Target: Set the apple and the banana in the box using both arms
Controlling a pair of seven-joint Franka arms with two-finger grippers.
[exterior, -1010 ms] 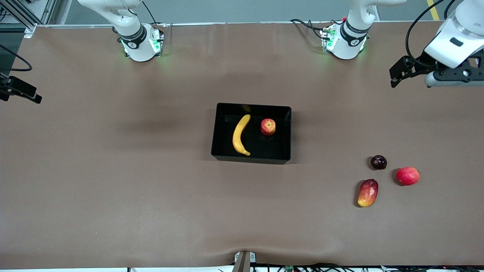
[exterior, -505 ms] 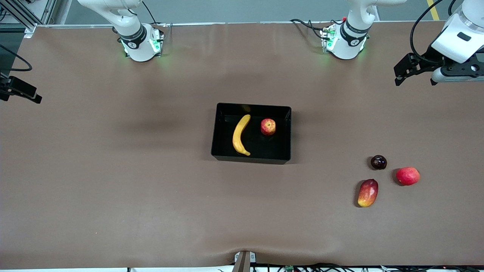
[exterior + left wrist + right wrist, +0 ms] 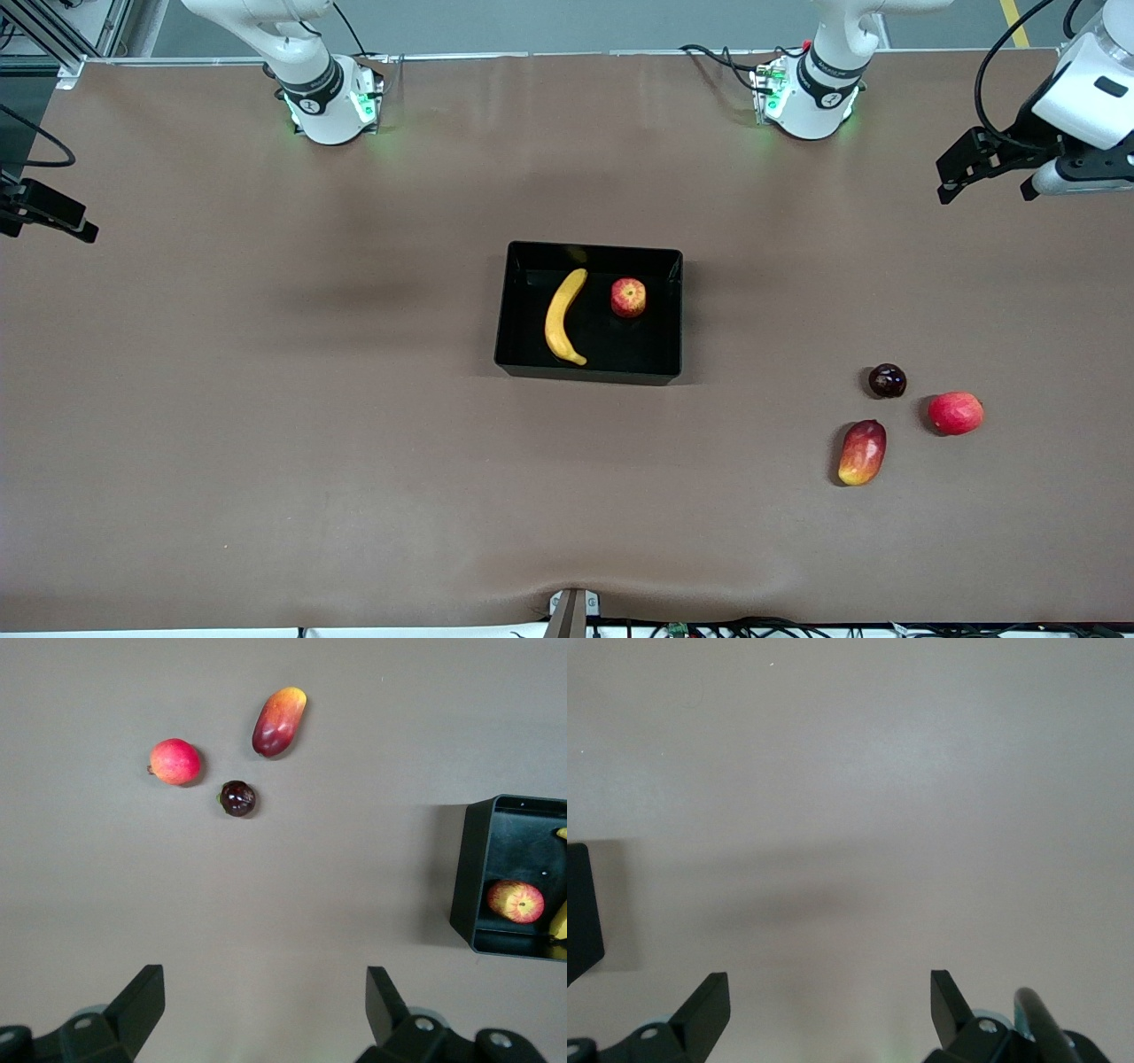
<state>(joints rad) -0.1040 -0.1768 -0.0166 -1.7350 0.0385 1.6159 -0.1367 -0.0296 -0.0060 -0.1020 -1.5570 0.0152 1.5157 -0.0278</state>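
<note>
Left claw (image 3: pixel 263 1014) wide apart, empty, over bare surface (image 3: pixel 266 399); right claw (image 3: pixel 830 1014) same. Banana (image 3: pixel 564 317), apple (image 3: pixel 628 298) in box (image 3: pixel 588 372).

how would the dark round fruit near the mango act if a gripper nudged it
The dark fruit looks round and glossy, so it would probably roll and may slip from fingers. It sits alone on the flat table with no wall around it, so a push could send it toward the mango or red fruit.

The left gripper (image 3: pixel 261 1014) hangs high, fingers wide apart and holding nothing. The right gripper (image 3: pixel 828 1010) is the same, also spread and holding nothing.
</note>
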